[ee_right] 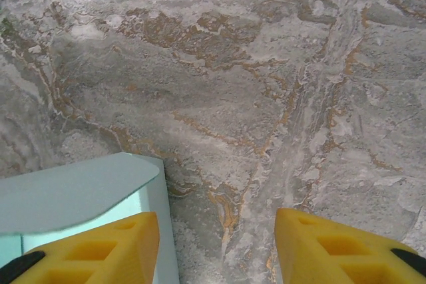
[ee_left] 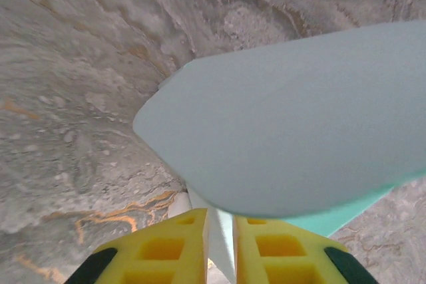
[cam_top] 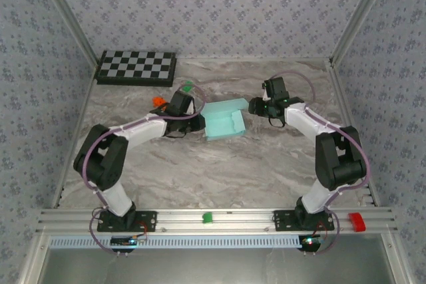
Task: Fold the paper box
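Left hand [ee_left: 219,231] is opening around a thin wall of the paper box [cam_top: 223,119]. The yellow pads are nearly together and the card edge runs up between them. Right hand [ee_right: 216,231] is spread wide and holds nothing. One of its fingers is just beside the box's corner and the other is over bare bench [cam_top: 219,171].

The box sits mid-bench, a bit toward the far side, right between the two hands. It looks half formed to me, open on top, with a big flap hanging in front of the left wrist cam.

How I'd play this step: ease the left hand off the wall and don't tug, since this card looks flimsy and will buckle. I'd bring the right hand in low against the loose side, push along the crease rather than mid-panel, and go slow.

Pose-wise, the left arm has its elbow out to the left and the forearm reaches across to the box's left edge. The right arm is folded up on its own side, forearm angled in and the wrist dipped toward the right edge.
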You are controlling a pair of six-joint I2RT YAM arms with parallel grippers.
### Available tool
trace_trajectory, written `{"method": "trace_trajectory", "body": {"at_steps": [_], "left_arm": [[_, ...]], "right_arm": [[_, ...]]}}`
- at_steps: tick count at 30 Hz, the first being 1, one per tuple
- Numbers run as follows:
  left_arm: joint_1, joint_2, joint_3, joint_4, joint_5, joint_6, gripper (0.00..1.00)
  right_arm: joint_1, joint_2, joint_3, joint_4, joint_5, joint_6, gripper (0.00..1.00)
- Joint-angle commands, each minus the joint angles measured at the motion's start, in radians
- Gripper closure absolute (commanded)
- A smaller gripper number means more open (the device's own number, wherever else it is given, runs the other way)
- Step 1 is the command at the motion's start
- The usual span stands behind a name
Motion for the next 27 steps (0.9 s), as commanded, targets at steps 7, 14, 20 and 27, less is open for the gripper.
{"method": "trace_trajectory", "body": {"at_steps": [7, 14, 20, 27], "left_arm": [[0.02, -0.12, -0.045, -0.065, -0.113, 0.086, 0.72], [0.062, -0.217, -0.124, -0.015, -0.116, 0.188, 0.51], [0.152, -0.207, -0.17, 0.142, 0.087, 0.425, 0.48], [0.194, -0.163, -0.247, 0.424, 0.311, 0.74, 0.43]], "right_arm": [[-0.03, -0.119, -0.063, -0.046, -0.063, -0.044, 0.49], [-0.06, -0.207, -0.15, -0.033, -0.081, -0.08, 0.48], [-0.073, -0.274, -0.232, 0.025, -0.123, -0.172, 0.48], [-0.075, -0.33, -0.319, 0.122, -0.196, -0.219, 0.46]]}}
